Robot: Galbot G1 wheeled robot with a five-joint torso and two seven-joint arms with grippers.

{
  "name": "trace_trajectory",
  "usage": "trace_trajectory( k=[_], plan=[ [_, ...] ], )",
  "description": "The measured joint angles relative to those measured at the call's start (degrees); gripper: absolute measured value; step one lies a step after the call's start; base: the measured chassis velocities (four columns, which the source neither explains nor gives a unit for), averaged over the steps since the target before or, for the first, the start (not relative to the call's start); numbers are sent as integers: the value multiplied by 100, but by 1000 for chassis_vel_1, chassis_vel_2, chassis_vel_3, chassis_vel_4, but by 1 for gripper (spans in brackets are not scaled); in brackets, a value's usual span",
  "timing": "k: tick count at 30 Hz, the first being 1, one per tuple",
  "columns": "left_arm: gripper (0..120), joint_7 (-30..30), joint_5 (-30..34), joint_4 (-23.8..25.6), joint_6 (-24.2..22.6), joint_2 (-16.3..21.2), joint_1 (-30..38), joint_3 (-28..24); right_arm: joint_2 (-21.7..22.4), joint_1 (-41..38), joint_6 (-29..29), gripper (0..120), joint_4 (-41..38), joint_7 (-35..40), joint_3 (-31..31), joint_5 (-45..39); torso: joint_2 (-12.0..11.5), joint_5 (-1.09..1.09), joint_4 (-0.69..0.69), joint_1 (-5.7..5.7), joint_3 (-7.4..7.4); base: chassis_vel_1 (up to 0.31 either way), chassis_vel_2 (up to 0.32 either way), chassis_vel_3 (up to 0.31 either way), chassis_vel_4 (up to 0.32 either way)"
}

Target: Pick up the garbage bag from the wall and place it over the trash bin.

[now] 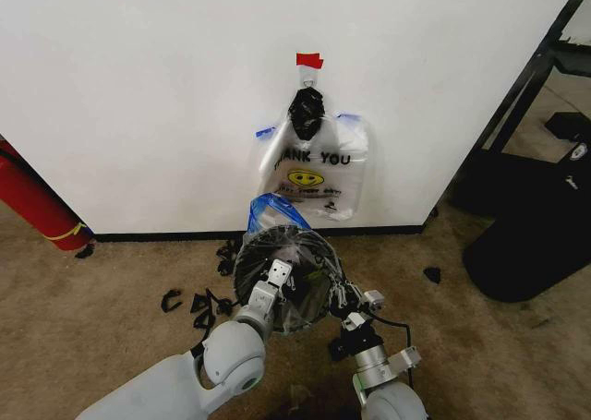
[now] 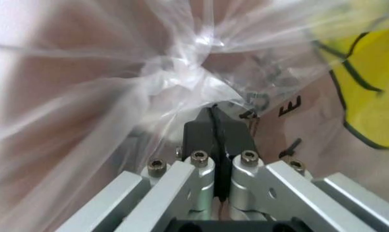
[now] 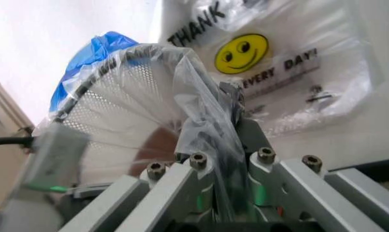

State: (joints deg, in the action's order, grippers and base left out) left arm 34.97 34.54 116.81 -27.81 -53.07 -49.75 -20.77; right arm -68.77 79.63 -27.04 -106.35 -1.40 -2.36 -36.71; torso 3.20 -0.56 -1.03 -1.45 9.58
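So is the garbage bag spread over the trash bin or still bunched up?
Spread: the garbage bag stretches across the trash bin rim, with the right gripper pinching its edge and the left gripper at its middle, inside the rim.

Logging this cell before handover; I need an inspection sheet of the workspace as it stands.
Surface: brown carpet floor, stained.
Job's things: garbage bag stretched over trash bin; white wall behind.
Clutter: black scraps on carpet; bunch of bags taped to wall.
Grippers: left claw and right claw both shut on the bag.
Cables: black cable by right arm.
Surroundings: red cylinder; black object.
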Motion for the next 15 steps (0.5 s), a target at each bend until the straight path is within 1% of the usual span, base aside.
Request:
trace_trajectory(
  k=[4,8,10,15],
  plan=[
    [0,13,118,-125,-83,-67,108,-12,4,31,-74,1,4,-153,5,59,0,0,-1,0,0,0,0,0,0],
    [0,157,86,-347,16,-195,252,-16,5,102,-107,1,-56,-252,24,96,0,0,-1,0,0,0,0,0,0],
    [0,176,72,-371,30,-205,265,-15,5,109,-109,1,-65,-256,26,96,0,0,-1,0,0,0,0,0,0],
    [0,357,-348,-596,252,-263,264,9,15,224,-132,1,-178,-311,41,87,0,0,0,0,0,0,0,0,0]
  ],
)
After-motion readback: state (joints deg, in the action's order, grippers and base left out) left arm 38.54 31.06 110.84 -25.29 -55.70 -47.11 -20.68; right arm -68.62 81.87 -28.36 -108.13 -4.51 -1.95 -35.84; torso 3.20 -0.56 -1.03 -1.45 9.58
